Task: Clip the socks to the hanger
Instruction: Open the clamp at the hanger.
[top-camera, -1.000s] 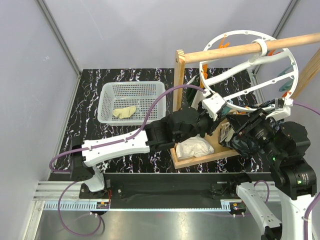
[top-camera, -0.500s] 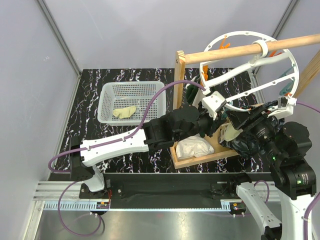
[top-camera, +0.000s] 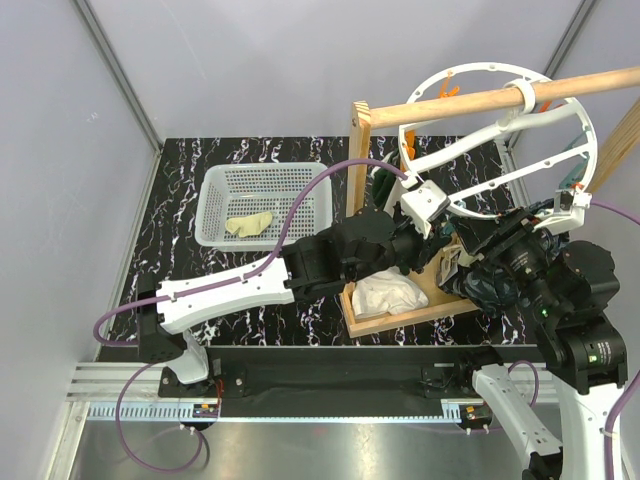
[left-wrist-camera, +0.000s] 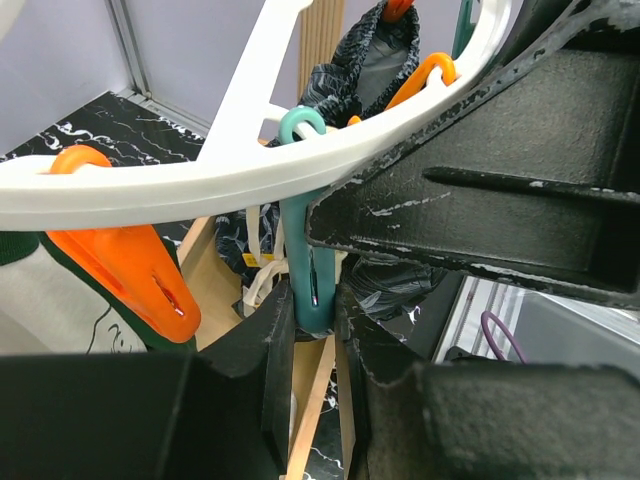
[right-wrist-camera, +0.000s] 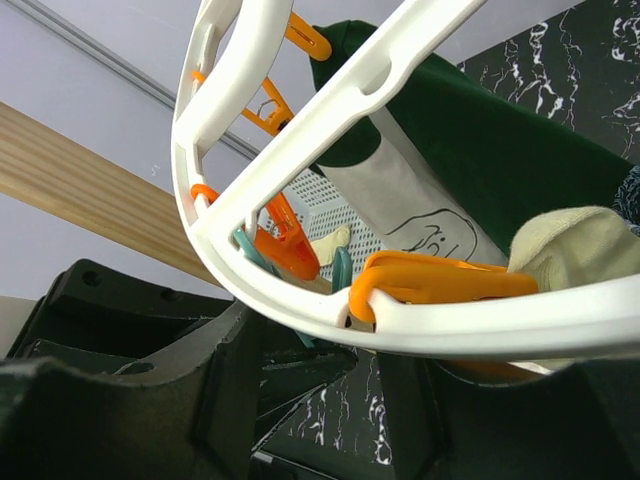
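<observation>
The hanger (top-camera: 497, 68), a white ring with spokes, hangs from the wooden rod (top-camera: 470, 100). My left gripper (top-camera: 434, 238) reaches under its near rim. In the left wrist view it (left-wrist-camera: 312, 322) is shut on a teal peg (left-wrist-camera: 303, 255) hanging from the rim (left-wrist-camera: 230, 178), beside an orange peg (left-wrist-camera: 135, 268). My right gripper (top-camera: 468, 258) is just right of it, jaws apart under the rim (right-wrist-camera: 300, 300). One cream sock (right-wrist-camera: 580, 250) lies behind an orange peg (right-wrist-camera: 440, 280), right of my right fingers; what holds it is hidden. Another sock (top-camera: 248, 224) lies in the basket.
A white mesh basket (top-camera: 262, 178) stands at the back left. A wooden stand (top-camera: 357, 170) carries the rod; a white cloth (top-camera: 390, 293) lies on its base. A dark green-and-white garment (right-wrist-camera: 480, 160) hangs from the hanger. The arms crowd each other under the ring.
The left gripper has barely moved under the rim. The right gripper has drawn in, and the cream sock beside it shows less from above.
</observation>
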